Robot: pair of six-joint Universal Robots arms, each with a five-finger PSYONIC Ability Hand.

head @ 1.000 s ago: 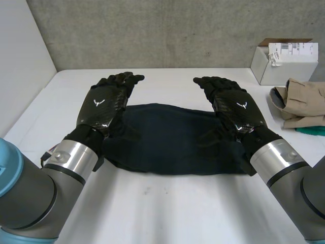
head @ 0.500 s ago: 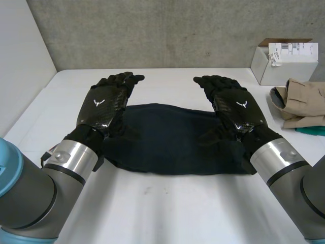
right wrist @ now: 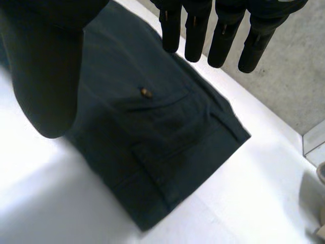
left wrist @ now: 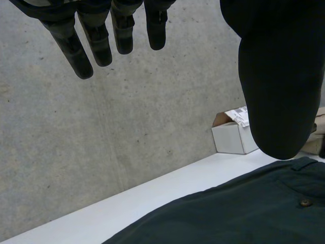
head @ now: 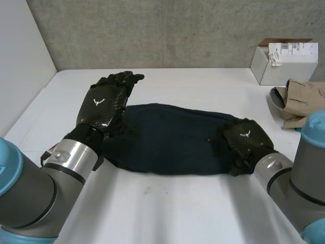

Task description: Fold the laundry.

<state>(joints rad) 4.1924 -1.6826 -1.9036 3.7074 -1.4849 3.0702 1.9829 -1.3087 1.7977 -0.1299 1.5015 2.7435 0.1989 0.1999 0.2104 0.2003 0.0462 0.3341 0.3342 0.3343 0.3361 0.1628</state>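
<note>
A dark navy garment (head: 172,142), folded into a long strip, lies across the middle of the white table (head: 177,203). My left hand (head: 104,104) hovers over its left end with straight fingers (left wrist: 96,40) pointing at the far wall; it is open and holds nothing. The cloth (left wrist: 228,213) with a button lies below that palm. My right hand (head: 245,142) sits low at the strip's right end, near the front corner. Its fingers (right wrist: 223,30) are straight and spread above a buttoned pocket of the cloth (right wrist: 152,132); it is open, with nothing pinched.
A white cardboard box (head: 284,61) stands at the table's far right corner, also seen as the box (left wrist: 233,138) past my left thumb. A beige garment (head: 304,101) and a green cloth (head: 311,130) lie at the right edge. A grey wall backs the table.
My right hand has drawn back from over the far right part of the garment and dropped low at its near right end. The left hand has not moved.
</note>
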